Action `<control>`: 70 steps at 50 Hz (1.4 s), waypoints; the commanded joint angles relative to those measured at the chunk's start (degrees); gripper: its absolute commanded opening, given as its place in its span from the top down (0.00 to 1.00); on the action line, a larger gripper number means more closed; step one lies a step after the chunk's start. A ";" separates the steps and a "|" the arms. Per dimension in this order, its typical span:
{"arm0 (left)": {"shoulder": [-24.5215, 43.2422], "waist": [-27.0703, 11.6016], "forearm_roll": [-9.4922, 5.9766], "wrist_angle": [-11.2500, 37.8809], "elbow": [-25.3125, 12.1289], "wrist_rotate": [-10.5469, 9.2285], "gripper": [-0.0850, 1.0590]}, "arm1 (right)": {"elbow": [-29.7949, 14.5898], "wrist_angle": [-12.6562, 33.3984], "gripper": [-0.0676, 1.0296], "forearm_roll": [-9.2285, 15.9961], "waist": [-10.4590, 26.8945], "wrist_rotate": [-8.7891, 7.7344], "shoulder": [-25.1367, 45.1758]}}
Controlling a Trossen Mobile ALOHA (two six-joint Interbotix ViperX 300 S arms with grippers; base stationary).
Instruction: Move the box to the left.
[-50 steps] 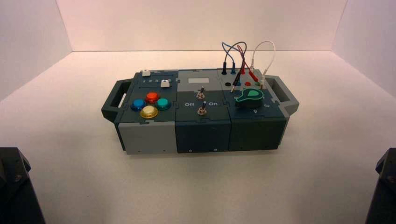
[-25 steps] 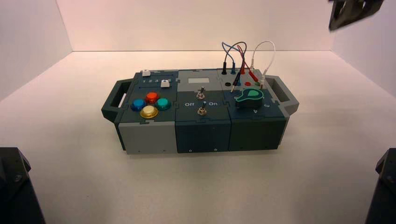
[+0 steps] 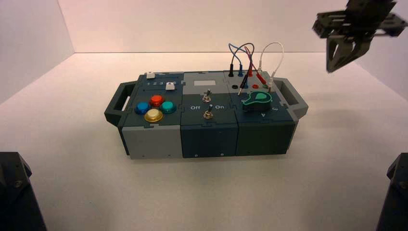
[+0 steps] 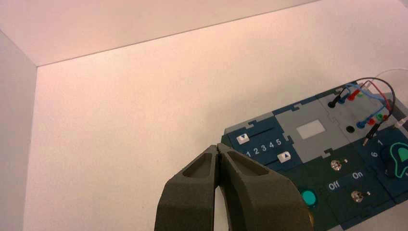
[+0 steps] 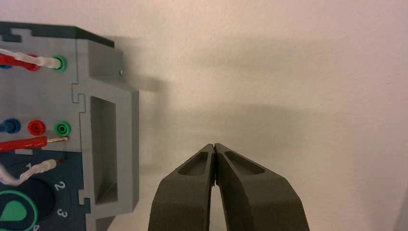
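The long teal-and-grey box (image 3: 207, 118) lies across the middle of the table, with handles at both ends, four coloured round buttons on its left part, toggle switches in the middle, and a green dial and jumper wires on the right. My right gripper (image 3: 332, 69) is shut and empty. It hangs low over the table to the right of the box's right handle (image 3: 291, 96). In the right wrist view the gripper (image 5: 213, 146) is apart from the grey handle (image 5: 103, 149). My left gripper (image 4: 219, 147) is shut and empty, held off the box's left end (image 4: 312, 159).
White walls enclose the white table (image 3: 96, 183) on the left, back and right. Dark arm bases stand at the front left corner (image 3: 14, 192) and the front right corner (image 3: 397, 192). Jumper wires (image 3: 250, 60) arch above the box's right rear.
My right gripper has come into the high view at the upper right and moved down and leftward toward the box's right end. The box has not moved.
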 commanded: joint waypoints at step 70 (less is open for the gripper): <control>2.72 -0.26 -0.09 -2.81 0.00 -0.26 0.95 | -15.03 7.56 0.96 13.01 22.85 -0.09 18.63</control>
